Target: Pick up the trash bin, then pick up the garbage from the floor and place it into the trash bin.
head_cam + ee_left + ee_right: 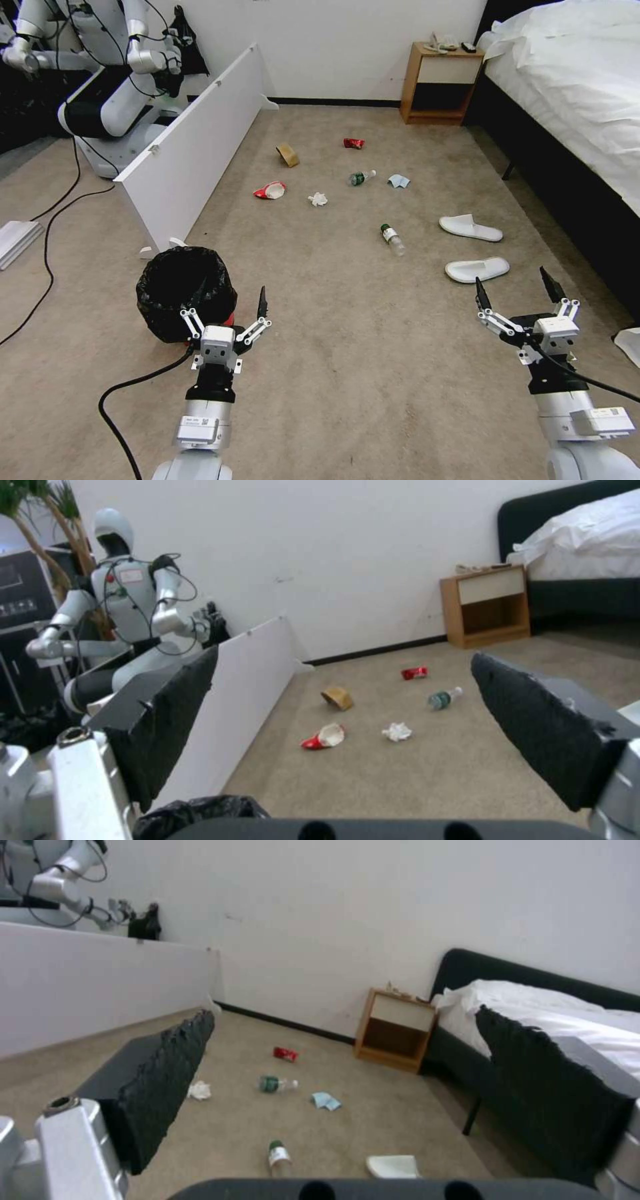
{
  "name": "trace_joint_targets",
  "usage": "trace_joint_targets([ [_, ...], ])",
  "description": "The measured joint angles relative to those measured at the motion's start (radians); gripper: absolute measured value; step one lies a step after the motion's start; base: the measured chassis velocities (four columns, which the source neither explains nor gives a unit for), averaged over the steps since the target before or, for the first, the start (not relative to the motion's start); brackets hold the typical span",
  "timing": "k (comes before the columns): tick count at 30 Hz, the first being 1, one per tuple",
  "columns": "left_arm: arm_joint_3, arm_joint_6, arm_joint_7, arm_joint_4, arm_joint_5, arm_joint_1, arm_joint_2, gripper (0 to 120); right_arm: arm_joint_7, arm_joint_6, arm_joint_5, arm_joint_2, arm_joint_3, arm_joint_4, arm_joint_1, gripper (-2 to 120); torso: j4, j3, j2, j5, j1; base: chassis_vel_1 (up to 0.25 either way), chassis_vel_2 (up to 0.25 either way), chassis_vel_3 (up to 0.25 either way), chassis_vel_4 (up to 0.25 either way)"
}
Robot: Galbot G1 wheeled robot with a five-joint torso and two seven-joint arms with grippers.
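Nearest, at seven o'clock, the left gripper (225, 301) hangs with fingers spread wide just beside the small round red trash bin lined with crinkly black plastic (185, 291), one finger over its rim; the bin is not yet lifted. At four o'clock the right gripper (515, 288) waits, also wide open. Next, I judge, the left must close on the rim. Farther out, around three o'clock, lie white slippers (471, 228), and around twelve o'clock clear green-labelled bottles (392, 239) and a crushed red can (353, 143).

Small round red trash bin (225, 319) with a glossy black crinkly liner, sitting on plain tan carpet (347, 373). Beyond the bin: crushed red can (353, 143), pale blue cloth (399, 181), two white slippers (471, 228).
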Motion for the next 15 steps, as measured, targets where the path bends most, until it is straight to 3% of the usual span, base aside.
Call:
trace_joint_targets([
  [15,-0.001,-0.008,0.002,0.002,0.001,0.008,-0.008,100,-0.006,0.001,-0.006,-0.011,-0.004,-0.009,0.006,100,0.0000,0.000,0.000,0.0000,0.000,0.004,0.002,-0.002,-0.003],
])
